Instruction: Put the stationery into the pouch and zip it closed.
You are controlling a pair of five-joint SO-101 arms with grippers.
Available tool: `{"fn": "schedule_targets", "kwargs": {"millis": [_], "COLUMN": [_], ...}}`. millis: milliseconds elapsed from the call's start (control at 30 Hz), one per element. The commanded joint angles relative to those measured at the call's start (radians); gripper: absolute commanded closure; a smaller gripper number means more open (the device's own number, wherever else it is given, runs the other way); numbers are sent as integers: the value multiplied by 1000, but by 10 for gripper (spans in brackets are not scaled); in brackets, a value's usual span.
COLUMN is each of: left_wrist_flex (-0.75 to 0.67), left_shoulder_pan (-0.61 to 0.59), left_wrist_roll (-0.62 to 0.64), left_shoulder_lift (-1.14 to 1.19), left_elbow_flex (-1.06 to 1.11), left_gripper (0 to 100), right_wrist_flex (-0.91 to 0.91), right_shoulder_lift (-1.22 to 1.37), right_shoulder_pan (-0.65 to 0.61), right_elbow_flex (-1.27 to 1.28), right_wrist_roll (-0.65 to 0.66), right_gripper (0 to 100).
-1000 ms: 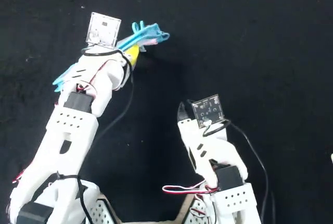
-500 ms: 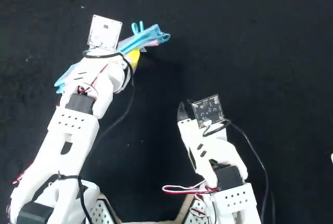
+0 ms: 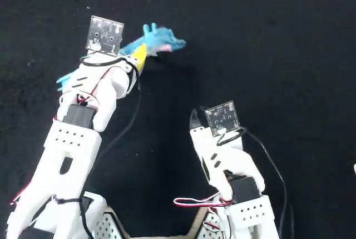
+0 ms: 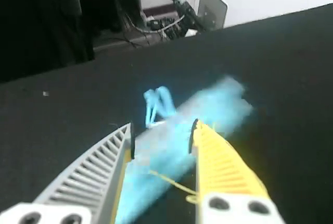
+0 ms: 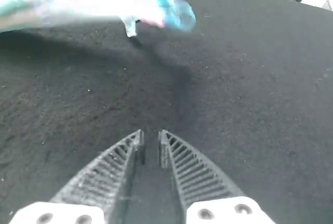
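At the table's far left side: left arm (image 3: 83,116) stretched out over the black table (image 3: 267,55), wrist well out from the base.
Left gripper (image 4: 162,136): grey finger (image 4: 99,172) on one side, yellow finger (image 4: 221,169) on the other, open over the blue pouch, with blue fabric filling the gap between them.
Pouch (image 3: 158,41): light blue, crosswise beyond the open left gripper. One end sticks out past the yellow finger toward the table's middle, the other shows as a blue strip beside the arm's white shell. Blurred in all three views, so open or zipped cannot be told.
Loop (image 4: 156,104): blue, at the pouch's far edge, standing up from the fabric.
Pink patch (image 3: 164,47): small, at the pouch's outer end, too blurred to name.
Shadow (image 5: 174,78): dark streak on the cloth under and beside the pouch's outer end.
Right arm (image 3: 228,161): near the table's front middle, well apart from the pouch.
Right gripper (image 5: 150,139): dark fingers (image 5: 104,177) almost together, only a narrow slit between the tips and nothing in it. Low over bare black cloth, pointed toward the pouch.
Black cable (image 3: 130,116): hanging in a curve from the left wrist down past the arm.
Camera boards: small square plates on the wrists, one by the pouch (image 3: 104,34), one on the right arm (image 3: 222,118).
Beyond the table's far edge: tangle of cords (image 4: 166,23) and dark gear in front of a white wall.
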Motion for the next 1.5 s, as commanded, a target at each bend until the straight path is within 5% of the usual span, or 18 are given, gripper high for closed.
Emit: {"fn": "schedule_targets", "kwargs": {"millis": [0, 500, 667, 833, 1033, 1167, 1467], "left_wrist_flex": [81, 114, 313, 519, 652, 571, 120], "left_shoulder_pan": [27, -225, -280, -280, -271, -275, -277], "left_wrist_roll": [15, -37, -207, -319, -321, -321, -316], "left_shoulder_lift": [-44, -51, -51, -51, -46, -38, -38], "left_elbow_flex": [-77, 131, 237, 252, 289, 364, 539], "left_gripper": [770, 755, 771, 978, 937, 970, 970], "right_wrist_flex": [5, 5, 5, 5, 5, 5, 5], "right_shoulder_lift": [-22, -22, -22, -24, -24, -24, -22], "right_shoulder_pan": [14, 15, 15, 14, 14, 14, 15], "right_elbow_flex": [-2, -2, -2, -2, -2, -2, -2], "right_wrist_roll": [-2, -2, -2, -2, -2, -2, -2], "right_gripper": [943, 943, 943, 943, 943, 943, 943]}}
